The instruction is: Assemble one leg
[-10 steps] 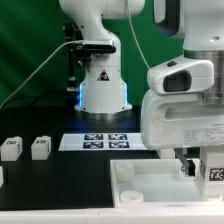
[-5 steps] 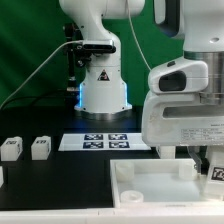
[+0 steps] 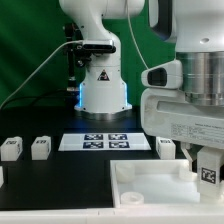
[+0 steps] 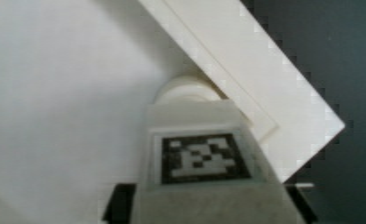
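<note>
My gripper (image 3: 207,180) is shut on a leg (image 3: 208,174), a small white block with a black-and-white tag, and holds it over the right end of the large white panel (image 3: 150,186). In the wrist view the leg (image 4: 201,150) stands between my dark fingers (image 4: 119,205), with my gripper (image 4: 206,208) closed on its sides. Its rounded far end sits at the panel's raised rim (image 4: 233,60), near a corner. I cannot tell whether it touches. Two more legs (image 3: 10,149) (image 3: 41,148) lie at the exterior view's left.
The marker board (image 3: 100,141) lies in front of the robot base (image 3: 102,90). Another small white leg (image 3: 165,146) sits behind the panel, beside my arm. The table top (image 3: 60,185) is black, with a green backdrop behind.
My arm has shifted slightly to the exterior view's left and a little lower, with the leg now held over the panel's right end.
</note>
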Controlling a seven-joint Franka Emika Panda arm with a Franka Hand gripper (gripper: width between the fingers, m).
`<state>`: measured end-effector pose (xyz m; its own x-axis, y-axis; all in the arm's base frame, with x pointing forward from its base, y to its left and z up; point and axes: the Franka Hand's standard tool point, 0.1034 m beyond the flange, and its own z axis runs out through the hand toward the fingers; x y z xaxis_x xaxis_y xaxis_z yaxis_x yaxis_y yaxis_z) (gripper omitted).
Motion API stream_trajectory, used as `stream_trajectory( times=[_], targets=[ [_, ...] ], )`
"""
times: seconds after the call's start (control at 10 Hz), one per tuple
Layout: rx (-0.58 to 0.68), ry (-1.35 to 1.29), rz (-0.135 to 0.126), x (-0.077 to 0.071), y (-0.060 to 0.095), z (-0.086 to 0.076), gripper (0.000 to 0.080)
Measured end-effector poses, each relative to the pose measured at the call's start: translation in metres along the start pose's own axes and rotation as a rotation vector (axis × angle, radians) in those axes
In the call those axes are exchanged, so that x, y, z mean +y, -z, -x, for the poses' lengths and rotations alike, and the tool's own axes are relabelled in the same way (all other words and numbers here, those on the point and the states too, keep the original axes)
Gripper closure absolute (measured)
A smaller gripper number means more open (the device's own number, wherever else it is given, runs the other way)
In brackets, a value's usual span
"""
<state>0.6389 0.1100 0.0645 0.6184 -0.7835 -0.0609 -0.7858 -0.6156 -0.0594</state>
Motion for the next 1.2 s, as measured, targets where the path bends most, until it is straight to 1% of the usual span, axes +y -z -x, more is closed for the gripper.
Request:
stream_trajectory(
  times=[0.2,0.4,0.5,0.6,0.7,0.8,1.0,1.1,1.2],
  targets=[
    [-0.022,-0.288,-0.015,0.002,-0.001,0.0,0.051],
    [-0.042,-0.503,-0.028,0.002,-0.002,0.004,0.051],
    [-0.058,-0.669,-0.043,0.0,-0.005,0.01,0.0512],
    [-0.073,-0.792,-0.046,-0.002,-0.007,0.016,0.0522],
    [-0.082,-0.892,-0.049,-0.005,-0.007,0.019,0.0522],
    [-0.083,-0.903,-0.049,-0.004,-0.007,0.018,0.0522],
    [-0.081,-0.841,-0.051,-0.004,-0.007,0.018,0.0523],
    [-0.079,-0.775,-0.048,-0.004,-0.008,0.02,0.0361],
    [-0.081,-0.672,-0.043,-0.003,-0.008,0.023,0.0226]
  ],
)
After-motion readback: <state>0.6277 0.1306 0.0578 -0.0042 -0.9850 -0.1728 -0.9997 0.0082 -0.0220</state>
